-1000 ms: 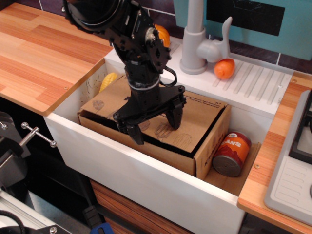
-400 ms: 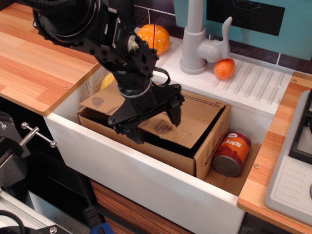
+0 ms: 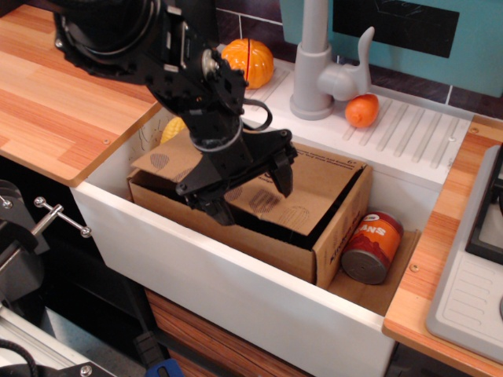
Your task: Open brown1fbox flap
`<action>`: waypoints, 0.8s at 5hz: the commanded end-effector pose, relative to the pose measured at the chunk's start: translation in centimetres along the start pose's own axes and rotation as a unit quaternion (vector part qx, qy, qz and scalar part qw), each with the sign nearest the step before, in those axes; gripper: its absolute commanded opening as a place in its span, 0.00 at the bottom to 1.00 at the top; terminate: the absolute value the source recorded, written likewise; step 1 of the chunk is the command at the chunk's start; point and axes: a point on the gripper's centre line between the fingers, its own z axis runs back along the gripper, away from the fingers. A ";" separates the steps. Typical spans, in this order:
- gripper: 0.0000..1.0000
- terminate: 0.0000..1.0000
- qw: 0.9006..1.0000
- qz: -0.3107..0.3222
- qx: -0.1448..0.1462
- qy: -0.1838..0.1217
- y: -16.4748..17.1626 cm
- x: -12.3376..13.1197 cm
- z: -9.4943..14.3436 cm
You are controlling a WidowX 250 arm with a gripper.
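Observation:
The brown1fbox (image 3: 339, 232) lies in the white sink, its long side along the front wall. Its flap (image 3: 318, 191) carries dark oval hatched marks, is hinged at the far long edge and is tilted up a little, with a dark gap under its front edge. My black gripper (image 3: 250, 193) is open and reaches down over the left half of the flap. One fingertip (image 3: 218, 210) is at the flap's front edge and the other fingertip (image 3: 283, 181) rests above the flap's middle. I cannot tell whether the front finger is under the edge.
An orange can (image 3: 372, 247) lies on its side right of the box in the sink. A yellow corn cob (image 3: 174, 129) lies behind the box at the left. A grey faucet (image 3: 311, 69), a pumpkin (image 3: 247, 61) and an orange fruit (image 3: 361, 111) are on the back ledge. The sink's front wall (image 3: 236, 290) is close.
My gripper has turned a little and moved slightly up. The flap's front edge has lifted a little and the gap under it has widened.

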 end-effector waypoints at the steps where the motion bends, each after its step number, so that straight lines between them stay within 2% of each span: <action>1: 1.00 0.00 0.997 -0.029 -0.046 -0.062 -3.7 3.4 1.7; 3: 1.00 0.00 0.992 -0.069 -0.042 -0.092 -6.8 5.3 4.6; 4: 1.00 0.00 0.989 -0.086 -0.051 -0.108 -8.4 6.6 6.1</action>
